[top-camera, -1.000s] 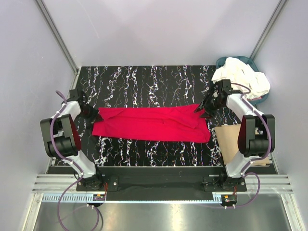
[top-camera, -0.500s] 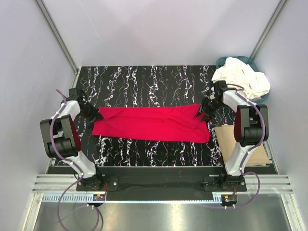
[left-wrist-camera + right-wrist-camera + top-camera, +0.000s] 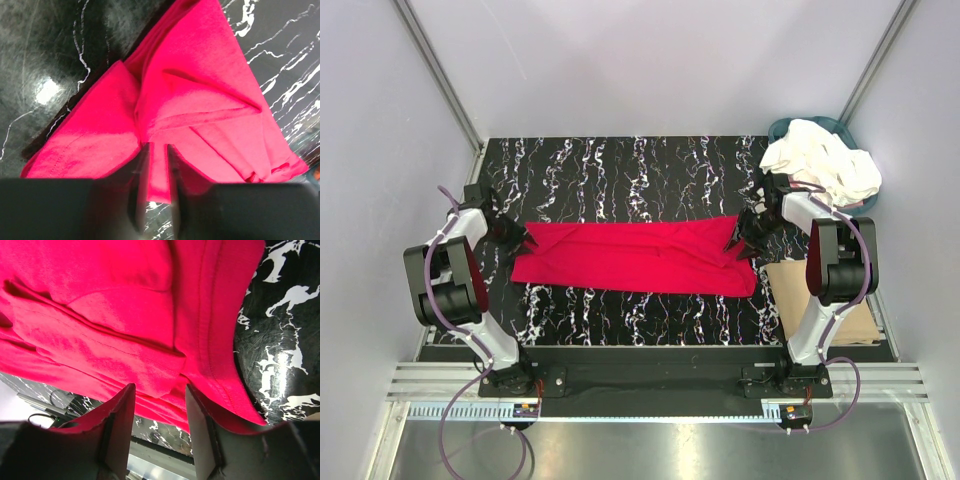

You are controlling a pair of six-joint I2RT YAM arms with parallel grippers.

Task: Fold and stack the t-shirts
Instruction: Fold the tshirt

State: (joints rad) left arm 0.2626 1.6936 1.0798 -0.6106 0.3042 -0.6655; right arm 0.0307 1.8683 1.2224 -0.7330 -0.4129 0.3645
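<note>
Crouching low at both ends, left claw [image 3: 157, 152] is slightly open over red t-shirt [image 3: 640, 258]; right claw [image 3: 160, 395] gapes over it.

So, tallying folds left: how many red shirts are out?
1: the red shirt lies across the table. The white heap in the far-right basket may hide others.

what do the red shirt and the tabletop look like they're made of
The red t-shirt: soft knit fabric, likely cotton jersey, matte; it creases and shows stitched hems. The tabletop: black marble-look surface with white veins, glossy since it reflects light; real stone or printed laminate, cannot tell.
</note>
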